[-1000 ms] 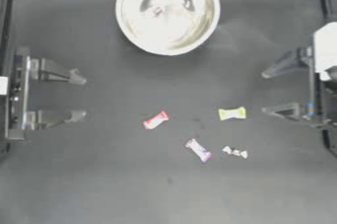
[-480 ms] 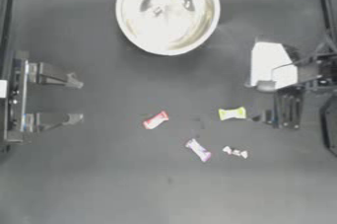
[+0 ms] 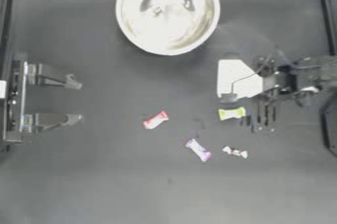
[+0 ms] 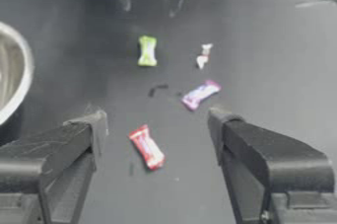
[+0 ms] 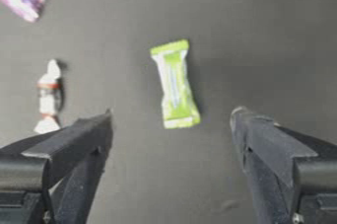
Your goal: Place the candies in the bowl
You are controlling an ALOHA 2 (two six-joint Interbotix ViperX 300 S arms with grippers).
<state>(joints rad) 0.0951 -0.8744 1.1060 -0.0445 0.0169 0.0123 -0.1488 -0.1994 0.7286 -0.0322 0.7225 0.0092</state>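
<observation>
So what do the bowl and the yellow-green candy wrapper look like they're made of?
Bowl: probably polished metal, possibly glazed; its whitish inside is glossy and mirrors streaky reflections. Yellow-green candy: thin plastic-film wrapper, going by its light sheen and crimped flat ends.

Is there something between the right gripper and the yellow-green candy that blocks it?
No. The right gripper is open just beside the yellow-green candy, with only bare table between them. The small whitish candy lies off to one side.
</observation>
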